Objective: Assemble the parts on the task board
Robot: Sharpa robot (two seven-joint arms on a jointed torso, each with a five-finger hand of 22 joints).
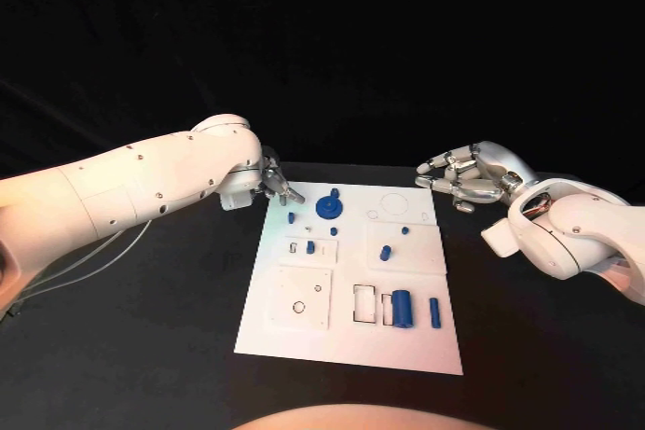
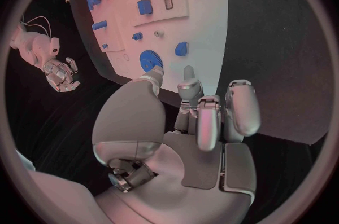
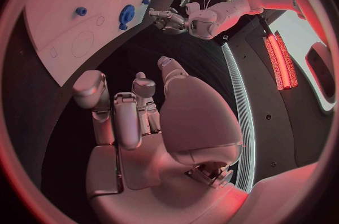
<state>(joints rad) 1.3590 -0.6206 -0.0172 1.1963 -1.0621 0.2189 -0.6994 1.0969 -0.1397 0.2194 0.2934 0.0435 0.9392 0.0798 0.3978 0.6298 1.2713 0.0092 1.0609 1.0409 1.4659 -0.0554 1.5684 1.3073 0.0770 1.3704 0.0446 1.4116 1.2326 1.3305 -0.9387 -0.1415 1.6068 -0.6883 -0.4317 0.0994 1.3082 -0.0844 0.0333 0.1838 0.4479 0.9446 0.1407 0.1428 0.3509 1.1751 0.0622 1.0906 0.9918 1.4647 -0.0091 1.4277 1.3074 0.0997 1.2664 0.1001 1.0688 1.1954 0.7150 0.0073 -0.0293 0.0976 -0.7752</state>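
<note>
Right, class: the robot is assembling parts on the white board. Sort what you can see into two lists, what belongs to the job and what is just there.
Belongs to the job:
task board
blue gear
large blue cylinder
slim blue pin
small blue pieces
left robot hand, empty
right robot hand, empty

Just there:
black table

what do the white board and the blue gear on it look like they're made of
Task board: looks like rigid white plastic or painted sheet, matte, with shallow cut outlines and no glare. Blue gear: probably moulded or printed plastic, judging by its uniform saturated colour and dull surface; no metallic shine. Neither can be confirmed by sight.
</note>
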